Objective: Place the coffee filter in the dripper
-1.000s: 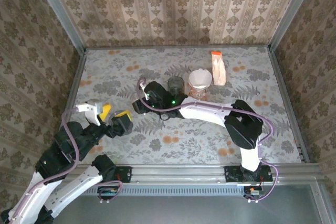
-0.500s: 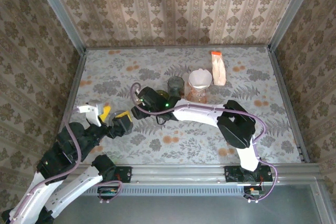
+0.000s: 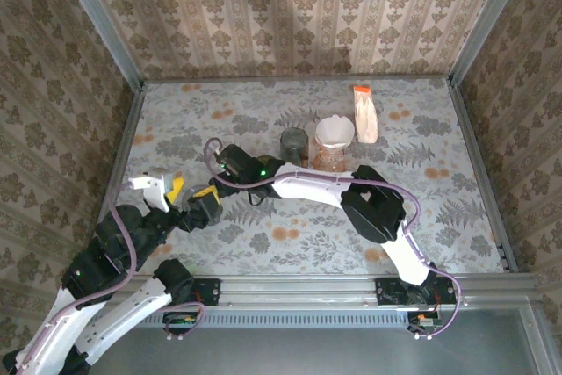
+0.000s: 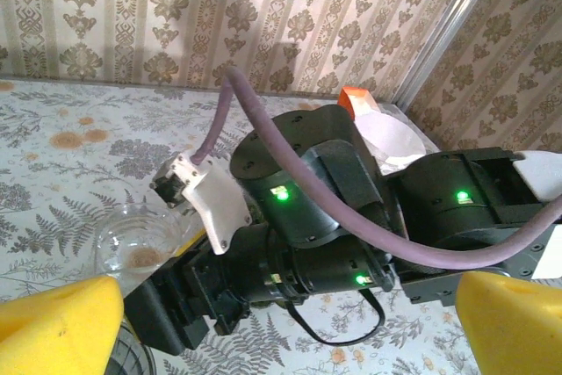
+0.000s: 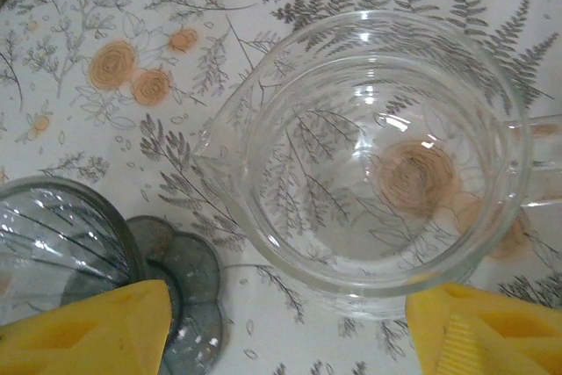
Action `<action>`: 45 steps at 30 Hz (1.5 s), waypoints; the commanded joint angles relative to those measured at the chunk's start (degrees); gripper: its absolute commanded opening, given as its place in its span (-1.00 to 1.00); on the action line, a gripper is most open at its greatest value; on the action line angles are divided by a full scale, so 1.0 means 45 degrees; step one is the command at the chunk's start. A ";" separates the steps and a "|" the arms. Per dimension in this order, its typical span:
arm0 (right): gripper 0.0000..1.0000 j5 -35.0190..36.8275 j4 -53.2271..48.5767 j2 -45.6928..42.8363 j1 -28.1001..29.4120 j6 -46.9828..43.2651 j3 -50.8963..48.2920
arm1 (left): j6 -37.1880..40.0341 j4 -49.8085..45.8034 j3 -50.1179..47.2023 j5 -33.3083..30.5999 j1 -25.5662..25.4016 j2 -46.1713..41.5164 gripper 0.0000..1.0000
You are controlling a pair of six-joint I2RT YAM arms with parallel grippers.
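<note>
From above, I see the paper filter (image 3: 335, 131) standing open as a cone, propped by a clear holder (image 3: 332, 158) at the middle back of the table (image 3: 439, 208). The filter packet (image 3: 364, 116) is just beside it on the right and a dark grey cup (image 3: 294, 141) just beside it on the left. I cannot say from here whether the holder or the cup is the dripper. The right arm (image 3: 307, 183) lies stretched across to the left, well apart from the filter. Its wrist is near the left gripper (image 3: 191, 191), whose yellow pads stand wide apart with nothing between them, which I read as parked out of the way. The right fingertips are hidden under the wrist.

On the left wrist camera, the right arm's black housings block most of the scene. A white slice of the filter and the packet's orange top peek out behind them. A glass server (image 4: 140, 248) sits on the table beside the right wrist. A dark rim (image 4: 132, 359) is cut off at the bottom edge.

On the right wrist camera, the right gripper (image 5: 281, 331) hangs over that server with its fingers spread and clamping nothing, the glass lying beyond the gap. I judge it badly placed, since the filter is elsewhere. A grey ribbed vessel (image 5: 53, 234) on a scalloped foot (image 5: 180, 292) is cropped at the left, and it may be the dripper.
</note>
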 commanded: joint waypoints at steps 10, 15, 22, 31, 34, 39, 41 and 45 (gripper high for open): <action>0.46 -0.0923 -0.0339 0.0904 0.0333 -0.0152 0.1771 | 0.0292 -0.0048 0.0292 -0.0230 0.0058 -0.0086 1.00; 0.45 -0.0874 0.0292 -0.0736 0.0126 -0.0690 0.0257 | 0.0272 -0.0008 0.0285 -0.0175 0.0055 -0.0067 0.99; 0.10 -0.0898 -0.0944 -0.2311 -0.1000 -0.1318 -0.0487 | 0.0319 -0.0008 0.0371 -0.0110 0.0060 -0.0085 1.00; -0.48 -0.0146 -0.3654 -0.0019 -0.2145 -0.1968 0.2872 | 0.0260 -0.0006 0.0540 0.0014 0.0059 -0.0029 1.00; -0.52 0.0009 -0.4367 0.1069 -0.2353 -0.2329 0.4399 | 0.0232 -0.0081 0.0658 0.0061 0.0063 0.0012 1.00; -0.55 0.0057 -0.5632 0.2779 -0.2467 -0.2870 0.6881 | 0.0153 -0.0104 0.0681 0.0116 0.0064 0.0112 0.99; -0.56 0.0007 -0.6043 0.3298 -0.2477 -0.2978 0.7528 | 0.0138 -0.0143 0.0719 0.0151 0.0070 0.0184 1.00; -0.57 -0.0047 -0.6355 0.3580 -0.2466 -0.3022 0.7684 | 0.0107 -0.0212 0.0732 0.0139 0.0059 0.0177 1.00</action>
